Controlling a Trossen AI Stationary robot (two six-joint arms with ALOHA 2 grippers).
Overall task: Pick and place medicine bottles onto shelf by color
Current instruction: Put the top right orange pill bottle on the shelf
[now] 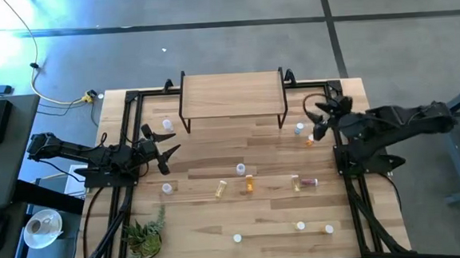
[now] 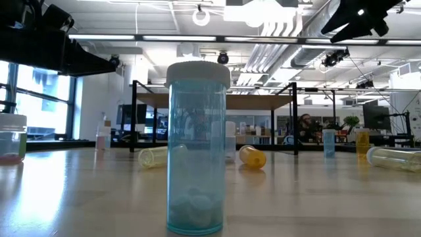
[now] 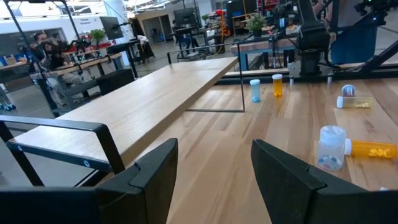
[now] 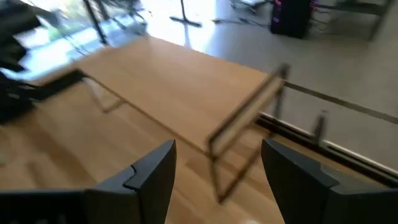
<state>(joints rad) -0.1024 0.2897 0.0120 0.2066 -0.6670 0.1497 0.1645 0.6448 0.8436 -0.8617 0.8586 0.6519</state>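
left pincer (image 1: 165,141) spread, empty, left of shelf (image 1: 232,94) | right pincer (image 1: 319,114) spread, empty, by shelf's right end | bottles (image 1: 240,169) scattered on surface (image 1: 268,223)

Bright ceiling strip lighting, window glare in the low view, right wrist view motion-blurred.

The right tool (image 4: 214,171) shows only as two dark fingers cut off by the picture's lower edge in its wrist view, and the shelf (image 4: 180,81) ahead of it is blurred. The left tool (image 3: 211,177) is likewise cut by the lower edge. In the low view a bluish bottle (image 2: 196,148) hides part of the shelf board behind it; a bottle (image 2: 12,138) is cut by the picture's edge. From above, the bottles nearest the right tool (image 1: 303,135) are too small to tell their contents.
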